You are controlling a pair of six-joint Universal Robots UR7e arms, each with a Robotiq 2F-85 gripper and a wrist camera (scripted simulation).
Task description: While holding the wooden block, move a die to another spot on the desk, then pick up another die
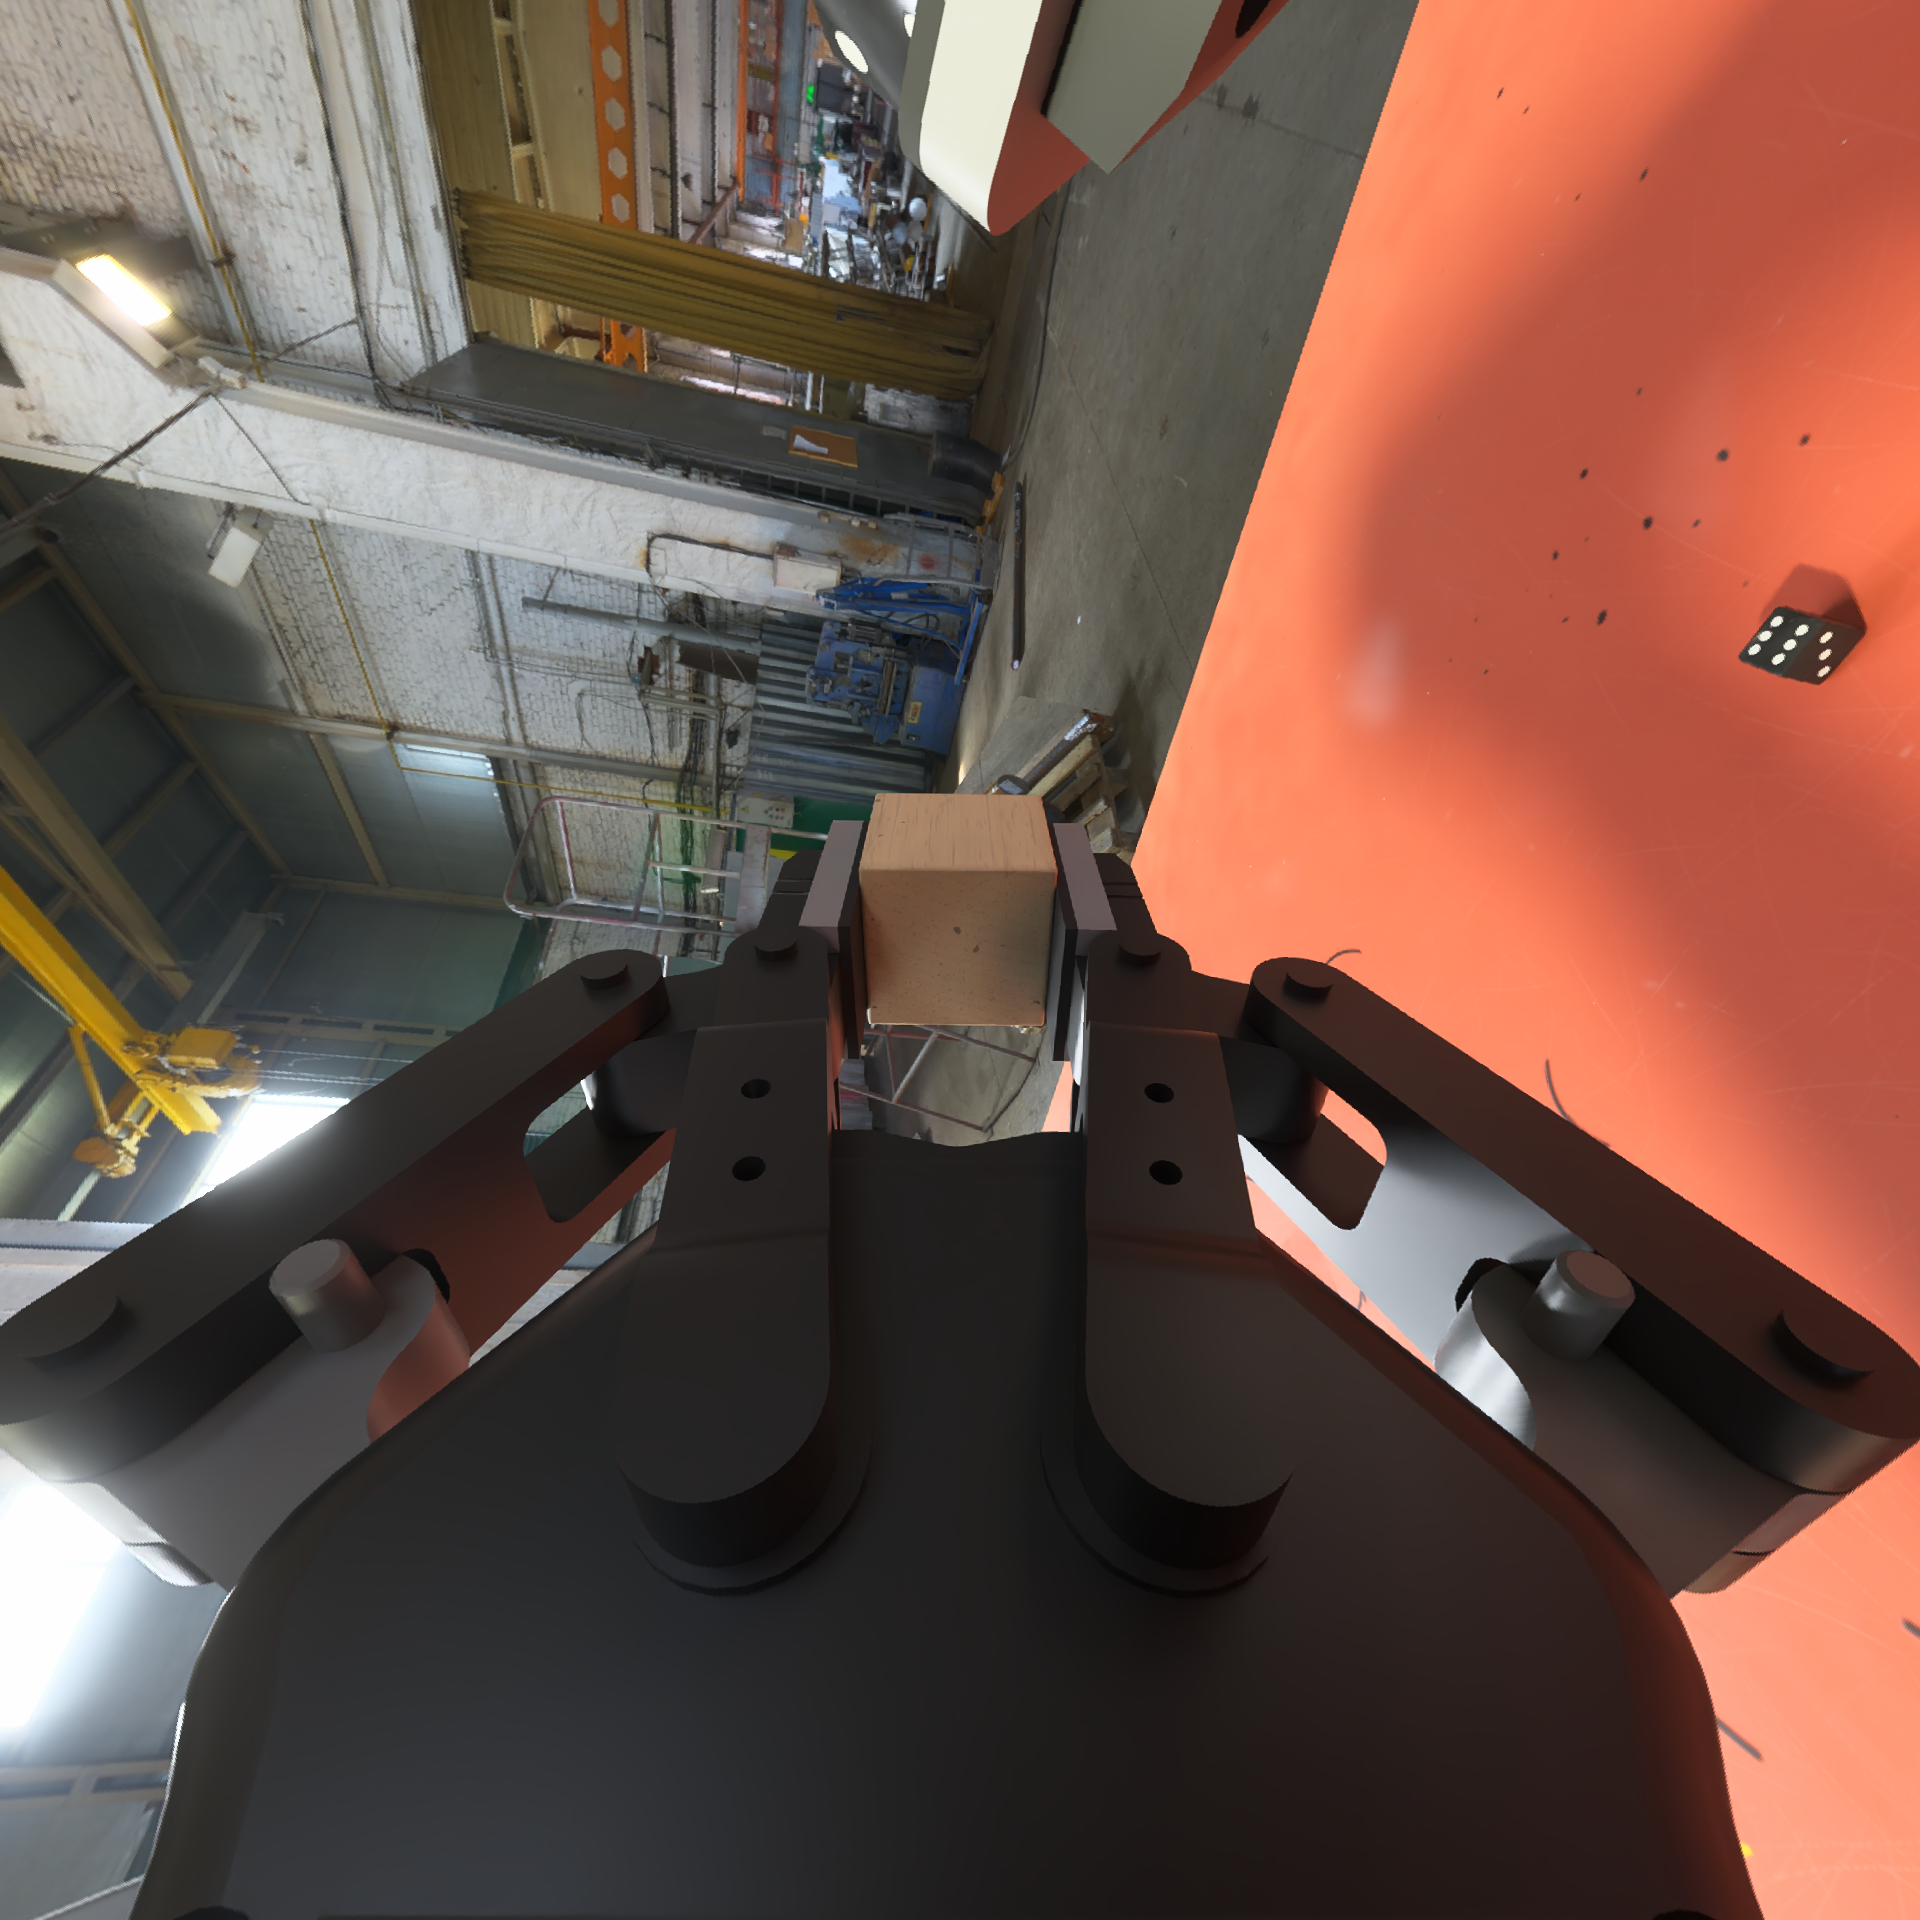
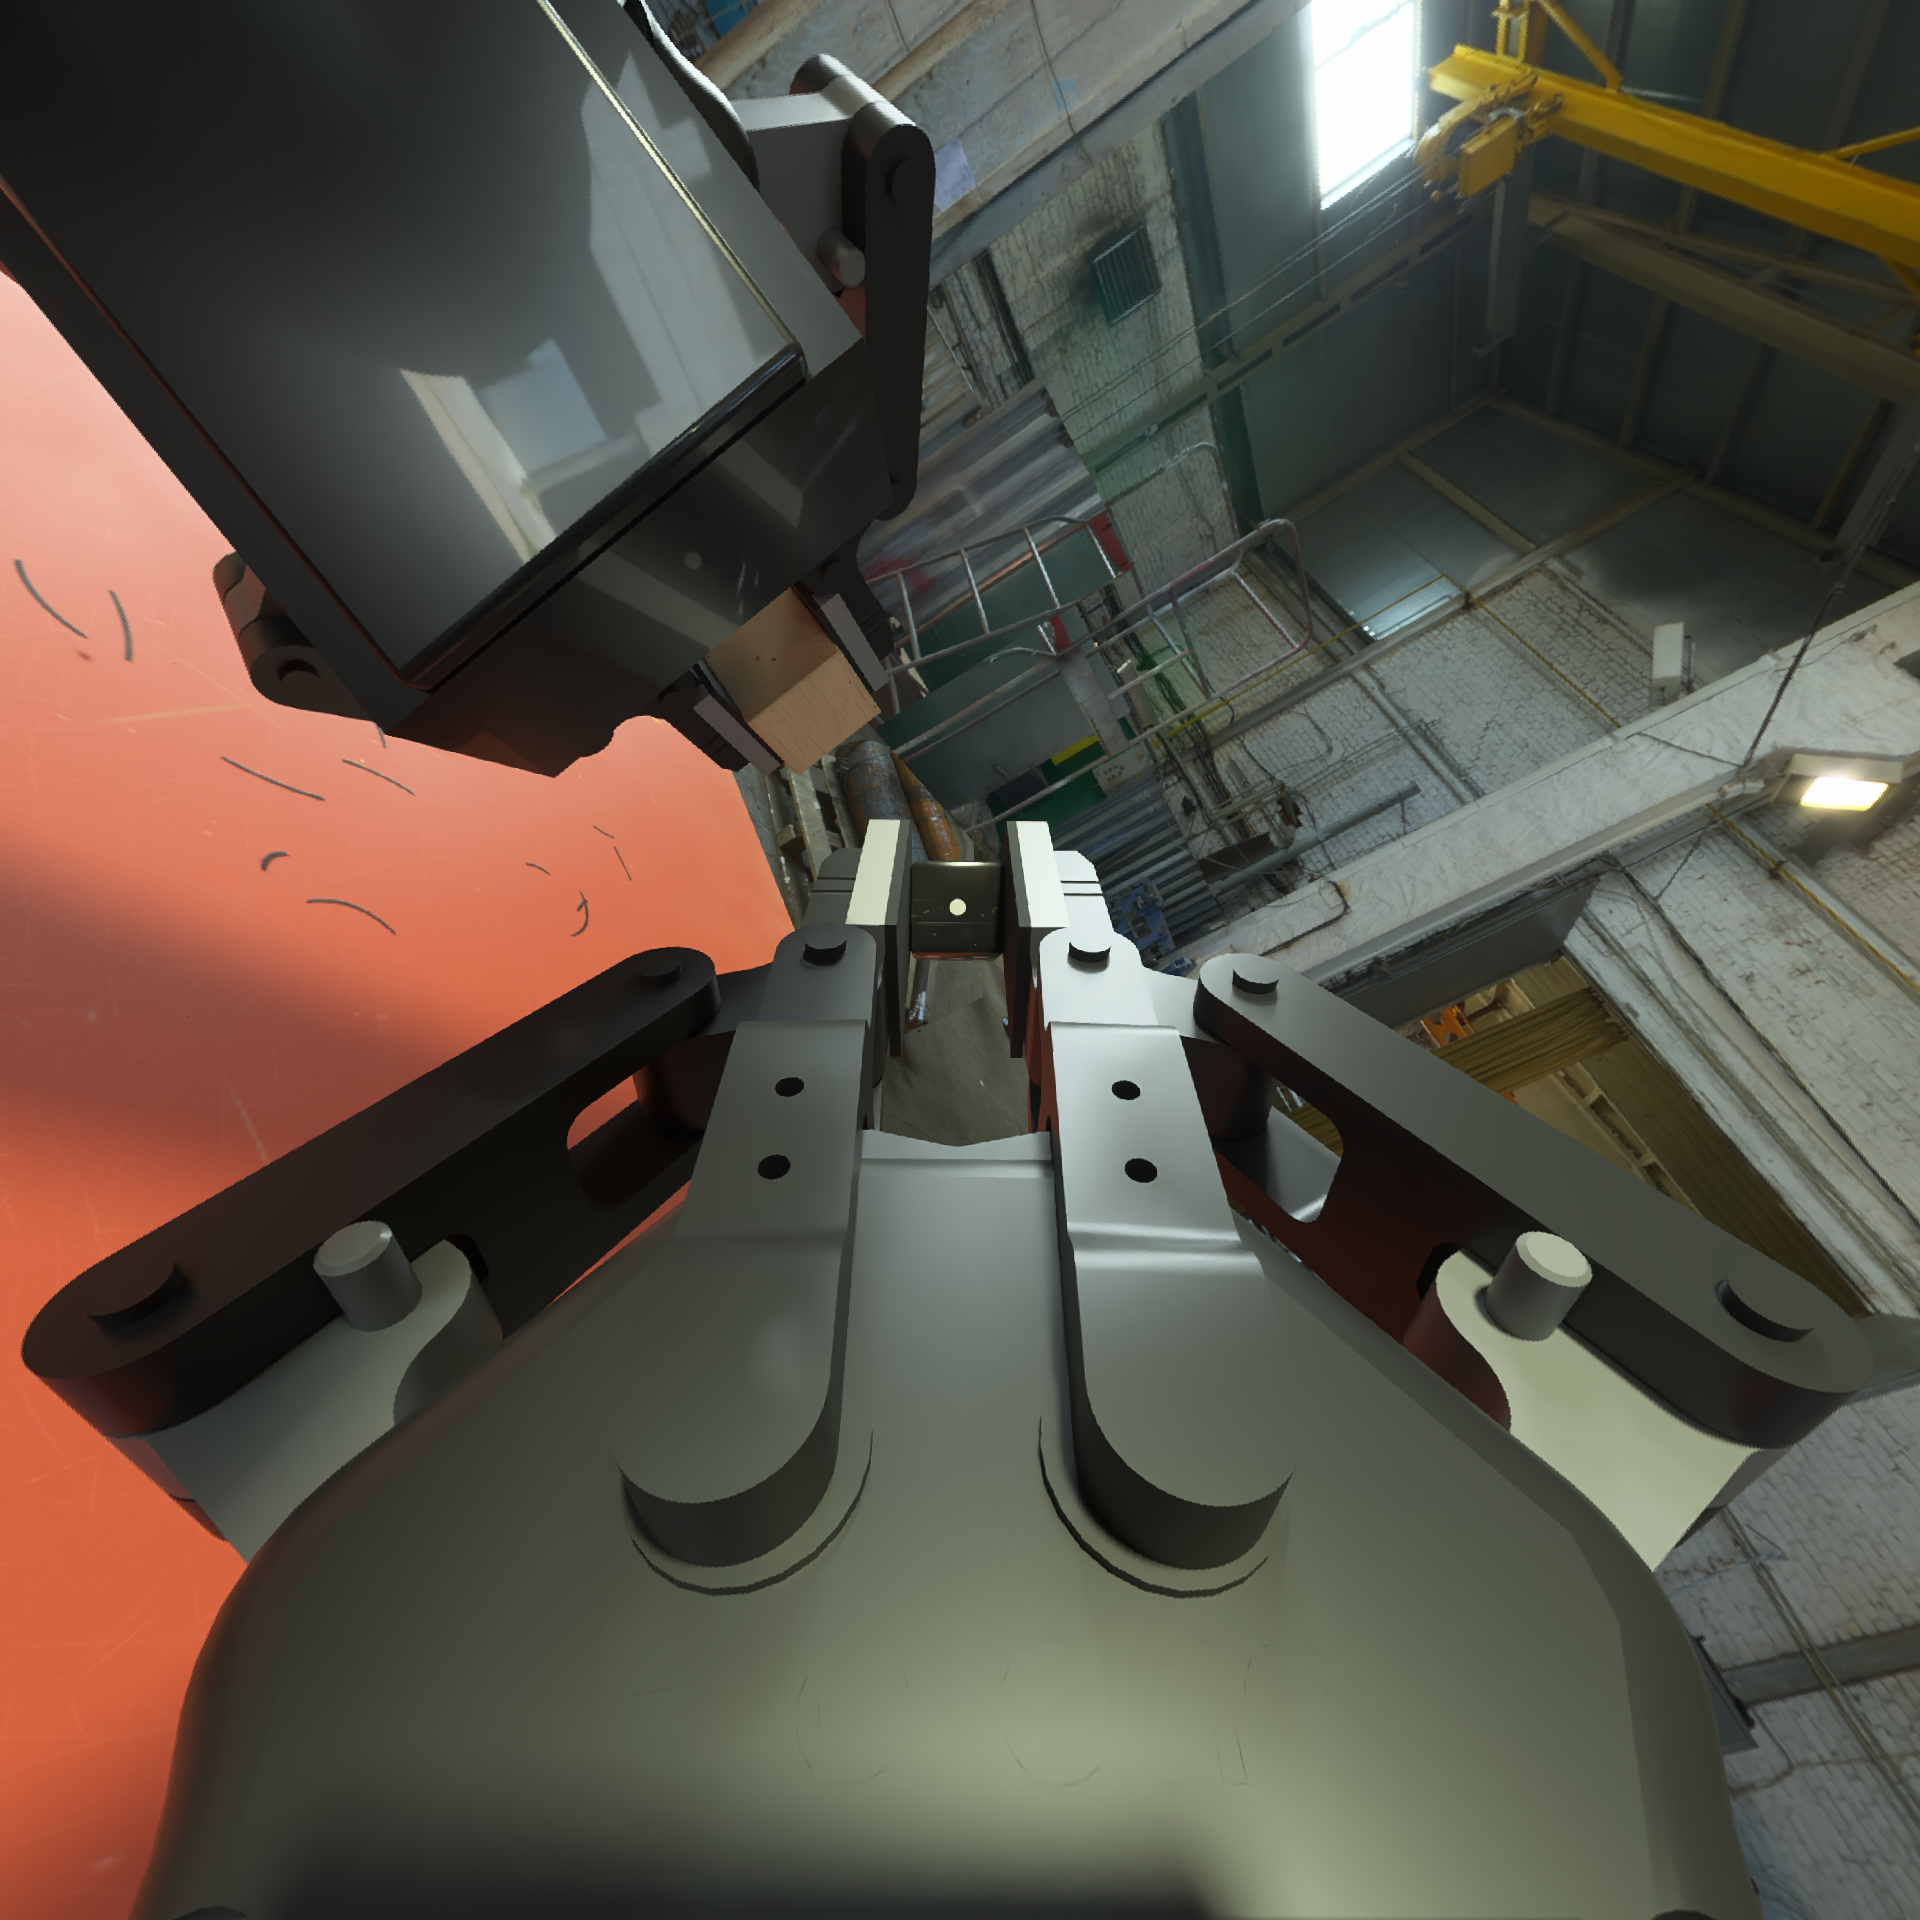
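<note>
My left gripper is shut on a light wooden block and holds it in the air beside the orange desk. A black die with white pips lies on the desk at the right of the left wrist view. My right gripper is shut on a second black die, held off the desk. The left gripper with the wooden block also shows in the right wrist view, above and to the left of my right fingers.
The orange desk bears dark scratches and specks. A cream and orange body hangs at the top of the left wrist view. A factory hall fills the background.
</note>
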